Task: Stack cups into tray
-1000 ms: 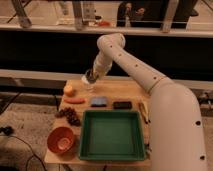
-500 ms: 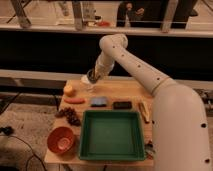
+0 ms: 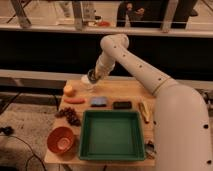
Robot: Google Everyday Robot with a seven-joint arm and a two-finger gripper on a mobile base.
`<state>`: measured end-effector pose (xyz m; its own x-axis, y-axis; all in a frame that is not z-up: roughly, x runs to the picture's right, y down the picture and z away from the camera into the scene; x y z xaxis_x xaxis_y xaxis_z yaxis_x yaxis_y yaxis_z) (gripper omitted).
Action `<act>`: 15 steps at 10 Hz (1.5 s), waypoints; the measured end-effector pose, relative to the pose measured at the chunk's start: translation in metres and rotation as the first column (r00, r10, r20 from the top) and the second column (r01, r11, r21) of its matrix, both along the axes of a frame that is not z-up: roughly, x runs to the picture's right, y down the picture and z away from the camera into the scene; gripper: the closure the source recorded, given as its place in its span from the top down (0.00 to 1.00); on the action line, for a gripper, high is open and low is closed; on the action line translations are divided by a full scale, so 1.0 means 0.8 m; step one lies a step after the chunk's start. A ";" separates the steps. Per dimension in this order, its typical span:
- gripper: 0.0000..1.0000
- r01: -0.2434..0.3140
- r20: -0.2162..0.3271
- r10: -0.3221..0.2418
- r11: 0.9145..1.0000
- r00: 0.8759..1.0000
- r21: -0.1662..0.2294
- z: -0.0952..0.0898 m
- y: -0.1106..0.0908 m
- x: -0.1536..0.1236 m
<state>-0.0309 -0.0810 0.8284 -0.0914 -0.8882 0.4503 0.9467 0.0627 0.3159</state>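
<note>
The cups (image 3: 86, 80) sit beyond the tray's (image 3: 110, 134) far-left corner, near the table's (image 3: 131, 95) back edge and well apart from the tray. We judge them light, stiff and smooth-walled, so likely slippery, and best pinched across the rim. The pale one shows clearly. The dark one merges with the gripper (image 3: 93, 76), which hangs right at them, reaching down from the far side. The gripper is shut, but we cannot tell whether it holds a cup. The cups seem upright, axis vertical and mouths up, though we cannot be sure. A bowl (image 3: 62, 140) lies just left of the tray.
</note>
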 end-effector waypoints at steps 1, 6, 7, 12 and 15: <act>0.00 0.005 0.003 -0.005 1.000 1.000 0.000 -0.001 0.002 -0.001; 0.00 0.017 0.016 -0.017 1.000 1.000 0.005 -0.006 0.006 -0.004; 0.00 0.018 0.017 -0.018 1.000 1.000 0.011 -0.014 0.008 0.002; 0.00 0.012 0.021 -0.013 1.000 1.000 0.019 -0.028 0.018 0.016; 0.00 0.005 0.023 -0.006 1.000 1.000 0.020 -0.031 0.017 0.021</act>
